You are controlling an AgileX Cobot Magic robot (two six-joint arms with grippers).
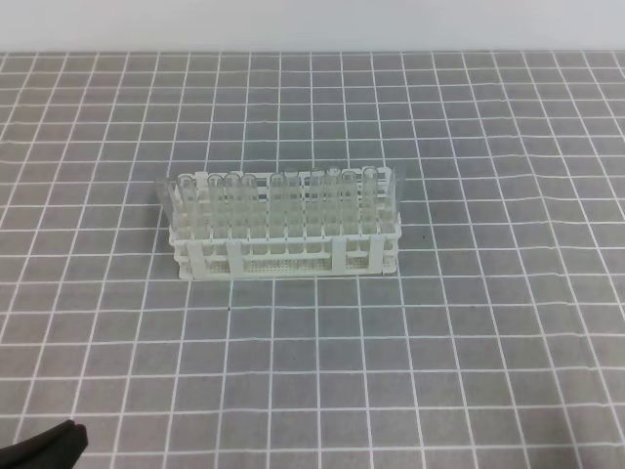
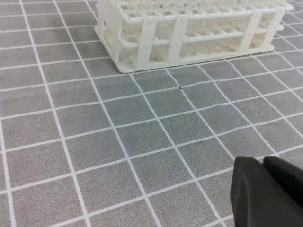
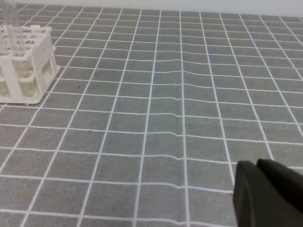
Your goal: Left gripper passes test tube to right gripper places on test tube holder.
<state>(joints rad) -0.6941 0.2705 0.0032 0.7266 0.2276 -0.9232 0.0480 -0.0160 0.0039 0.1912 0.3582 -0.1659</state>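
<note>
While both hands (image 2: 265, 163) (image 3: 258, 165) rest closed, tubes stand in the rack (image 1: 283, 249).

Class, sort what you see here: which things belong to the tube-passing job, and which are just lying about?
Job:
- test tube holder, clear tubes standing in it
- left gripper, shut, holding nothing
- right gripper, shut, holding nothing

Just there:
- grey gridded mat
- no loose tube visible on it

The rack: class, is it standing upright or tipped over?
Upright. The rack sits flat on its base on the gridded mat, and its clear tubes point upward from the holes.
</note>
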